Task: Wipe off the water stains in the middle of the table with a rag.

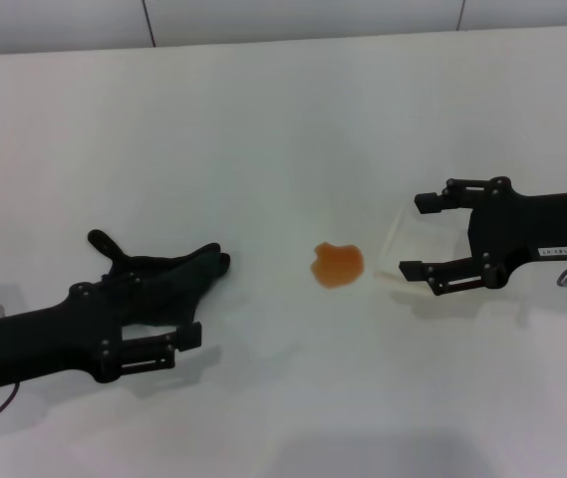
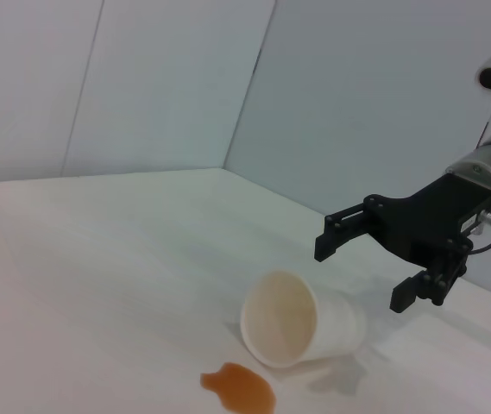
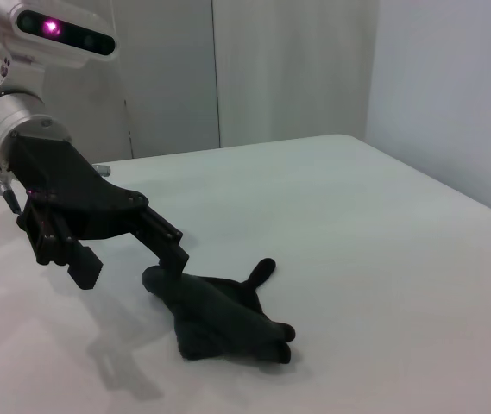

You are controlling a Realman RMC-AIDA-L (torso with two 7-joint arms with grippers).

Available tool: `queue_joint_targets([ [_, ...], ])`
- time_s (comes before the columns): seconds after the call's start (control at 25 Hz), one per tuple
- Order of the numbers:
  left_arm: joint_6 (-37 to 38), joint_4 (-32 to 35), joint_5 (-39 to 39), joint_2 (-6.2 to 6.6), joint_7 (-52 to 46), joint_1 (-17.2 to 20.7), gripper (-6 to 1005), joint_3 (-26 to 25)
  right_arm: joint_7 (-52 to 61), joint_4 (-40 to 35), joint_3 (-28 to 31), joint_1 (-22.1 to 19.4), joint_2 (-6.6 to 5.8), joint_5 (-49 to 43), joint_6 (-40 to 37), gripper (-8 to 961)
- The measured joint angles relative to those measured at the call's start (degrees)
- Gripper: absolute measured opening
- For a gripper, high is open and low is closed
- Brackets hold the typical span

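Observation:
The water stain (image 1: 337,264) is a small orange lobed blob in the middle of the white table (image 1: 263,129); it also shows in the left wrist view (image 2: 241,386). The black rag (image 1: 168,279) lies flat to its left, with finger-like points, and shows in the right wrist view (image 3: 219,315). My left gripper (image 1: 178,309) is open over the rag's near edge, neither fingertip touching the cloth. My right gripper (image 1: 418,236) is open to the right of the stain, holding nothing.
A white paper cup (image 2: 301,319) lies on its side just right of the stain, mouth toward the stain, at my right gripper's fingertips (image 2: 361,272); it shows faintly in the head view (image 1: 395,244). Walls stand behind the table's far edge.

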Motion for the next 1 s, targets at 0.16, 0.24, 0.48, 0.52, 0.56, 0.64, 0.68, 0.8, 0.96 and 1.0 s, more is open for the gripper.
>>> queue_joint_targets([
  [0.16,0.0,0.0,0.0,0.02,-0.01,0.0,858,0.08,0.0,-0.04,0.0,0.0,0.0,-0.06,-0.01,857],
  [0.24,0.0,0.0,0.0,0.07,0.0,0.0,858,0.09,0.0,-0.13,0.0,0.0,0.0,-0.07,-0.07,857],
  [0.48,0.0,0.0,0.0,0.17,-0.01,-0.04,858,0.09,0.0,-0.19,0.0,0.0,0.0,-0.06,-0.26,856],
  [0.52,0.0,0.0,0.0,0.17,-0.01,-0.05,858,0.09,0.0,-0.2,0.0,0.0,0.0,-0.05,-0.28,856],
  [0.56,0.0,0.0,0.0,0.18,-0.01,-0.05,858,0.09,0.0,-0.21,0.0,0.0,0.0,-0.05,-0.3,856],
  [0.64,0.01,0.0,0.0,0.18,-0.01,-0.05,858,0.09,0.0,-0.21,0.0,0.0,0.0,-0.04,-0.34,856],
  [0.68,0.03,0.0,0.0,0.18,-0.01,-0.03,858,0.09,0.0,-0.21,0.0,0.0,0.0,-0.03,-0.36,856],
  [0.8,0.06,0.0,0.0,0.18,-0.01,0.09,858,0.09,0.41,-0.43,0.04,0.0,0.0,0.02,-0.47,855],
  [0.96,0.14,0.0,0.0,0.13,-0.01,0.22,858,0.09,9.55,-4.78,0.83,0.01,-0.32,-1.36,0.24,855],
  [1.0,0.17,0.0,0.0,0.16,-0.01,0.25,858,0.09,14.22,-6.81,1.53,0.26,-0.69,-2.58,0.37,855],
])
